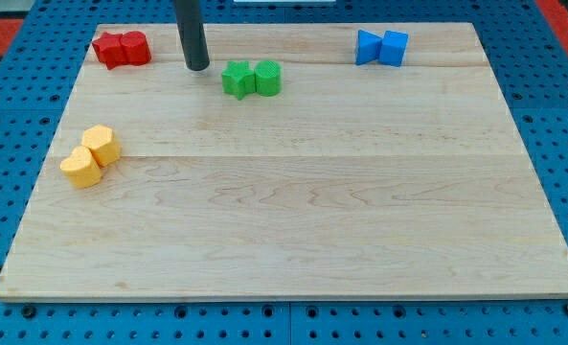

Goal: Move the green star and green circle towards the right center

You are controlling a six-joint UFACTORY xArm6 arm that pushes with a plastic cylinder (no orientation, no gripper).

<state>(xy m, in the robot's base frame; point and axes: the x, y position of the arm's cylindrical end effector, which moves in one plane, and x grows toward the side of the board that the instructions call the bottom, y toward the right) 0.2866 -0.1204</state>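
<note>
The green star [236, 80] and the green circle [268, 78] sit touching side by side near the view's top, left of centre, on the wooden board [293, 211]. The star is on the left, the circle on the right. My tip [198, 66] rests on the board just left of the green star and slightly above it, with a small gap between them. The dark rod rises from the tip out of the view's top.
Two red blocks [122, 48] sit touching at the top left. Two blue blocks [381, 47] sit touching at the top right. A yellow hexagon [102, 144] and a yellow heart [80, 167] touch at the left edge. Blue pegboard surrounds the board.
</note>
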